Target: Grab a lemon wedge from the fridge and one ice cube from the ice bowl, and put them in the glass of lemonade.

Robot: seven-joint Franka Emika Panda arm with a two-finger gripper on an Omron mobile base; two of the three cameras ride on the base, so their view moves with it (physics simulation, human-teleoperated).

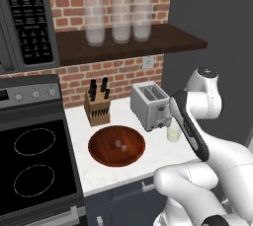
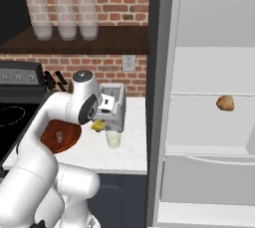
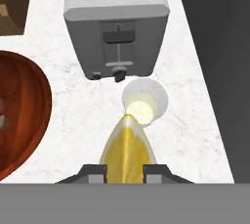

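The gripper pinches the lemon wedge between its fingertips, low centre of the hand view, tip reaching the glass of lemonade just above. The toaster crowds close behind; bare counter lies rightward.

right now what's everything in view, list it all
lemon wedge: 1, yellow, held in the gripper above the glass
glass of lemonade: 1, clear, pale yellow drink, counter in front of toaster
ice bowl: 1, reddish-brown, counter left of the glass, two cubes inside
toaster: 1, grey, behind the glass
knife block: 1, tan, by the brick wall
jars: 3, frosted, dark shelf
stove: 1, black, left of counter
fridge: 1, open, white interior
brown lump: 1, fridge shelf
gripper: 1, dark tips, shut on the wedge
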